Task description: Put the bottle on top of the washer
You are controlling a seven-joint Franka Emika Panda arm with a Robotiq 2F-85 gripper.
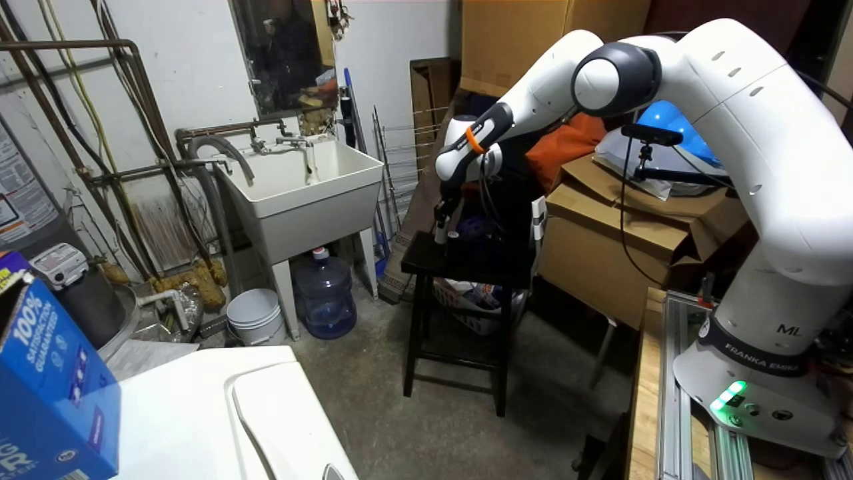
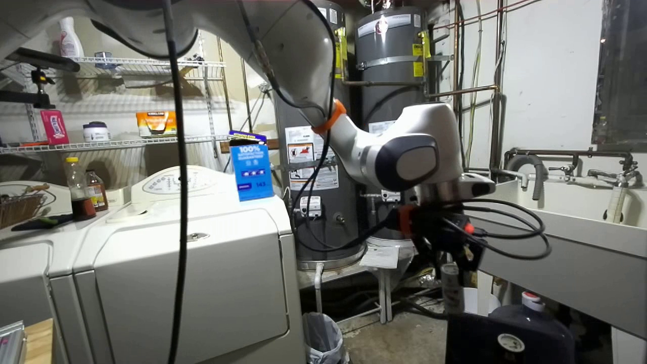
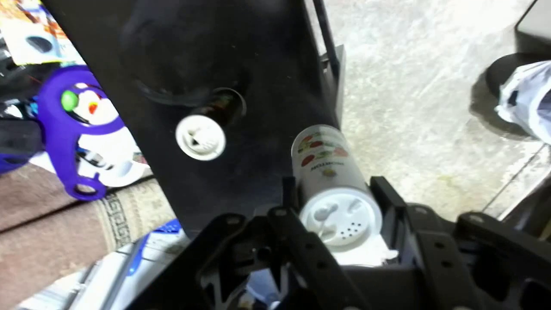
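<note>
The bottle is a small white shaker with a perforated white cap and a printed label [image 3: 325,165]. It also shows in both exterior views [image 1: 441,231] [image 2: 452,293]. My gripper [image 3: 333,191] has a finger against each side of it, just below the cap; the gripper also shows in an exterior view [image 2: 449,259]. The bottle is at the edge of a black stool [image 3: 267,56]; whether its base touches the stool is unclear. A smaller dark shaker with a white cap [image 3: 200,137] stands apart on the stool. The washer [image 1: 180,400] is white and boxy [image 2: 202,283].
A blue box [image 1: 63,383] stands on the washer's top, near its rear corner [image 2: 252,174]. A utility sink [image 1: 313,200] and water jug [image 1: 326,293] are behind the stool. Cardboard boxes [image 1: 600,240] stand beside the arm. Another white appliance [image 2: 22,273] adjoins the washer.
</note>
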